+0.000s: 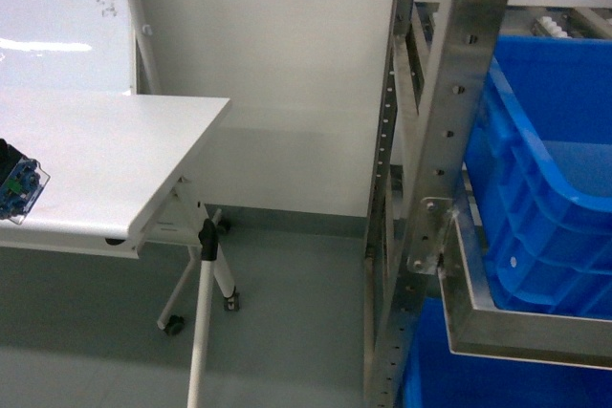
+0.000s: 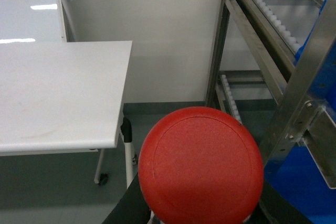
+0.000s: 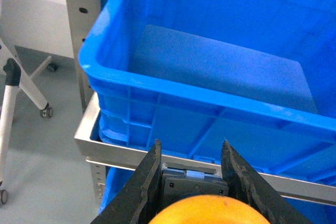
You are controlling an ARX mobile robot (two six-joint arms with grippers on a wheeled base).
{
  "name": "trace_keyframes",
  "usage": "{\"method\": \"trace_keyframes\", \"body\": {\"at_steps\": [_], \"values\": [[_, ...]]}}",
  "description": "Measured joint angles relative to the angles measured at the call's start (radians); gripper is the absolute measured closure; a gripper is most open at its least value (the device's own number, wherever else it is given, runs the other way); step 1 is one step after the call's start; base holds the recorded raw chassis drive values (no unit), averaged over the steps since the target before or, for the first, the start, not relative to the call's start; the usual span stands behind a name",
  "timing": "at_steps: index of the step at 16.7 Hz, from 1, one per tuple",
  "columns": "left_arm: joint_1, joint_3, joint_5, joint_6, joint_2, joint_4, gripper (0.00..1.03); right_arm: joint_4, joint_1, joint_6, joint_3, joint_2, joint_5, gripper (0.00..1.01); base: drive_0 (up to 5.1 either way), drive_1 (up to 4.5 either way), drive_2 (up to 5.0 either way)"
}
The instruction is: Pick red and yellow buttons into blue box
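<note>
Carrying step, by my reading: the right claw (image 3: pixel 191 169) is closed on the yellow-capped push-button switch (image 3: pixel 207 209) at the frame's bottom, just short of the deep bright-blue plastic crate (image 3: pixel 173 85), while the left claw, fingers unseen so grip uncertain, bears the red-capped push-button switch (image 2: pixel 201 163); next, carry both over the rim.

— What carries things here?
— On the left, a white rectangular folding worktop (image 1: pixel 105 155) on castor legs; a small blue-and-clear part of the robot itself shows in front of it.
— And on the right?
— A perforated steel rack shelf (image 1: pixel 497 317) holds the large bright-blue plastic crate (image 1: pixel 545 188), sitting inside its metal frame.
</note>
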Motion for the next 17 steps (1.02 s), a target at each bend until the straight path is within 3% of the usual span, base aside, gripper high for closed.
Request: {"method": "trace_keyframes", "body": {"at_steps": [17], "values": [[0.000,0.000,0.000,0.000,0.001,-0.002,0.79,-0.001,0.000,0.000,0.000,0.000,0.000,0.71,4.9,-2.56,-2.0]]}}
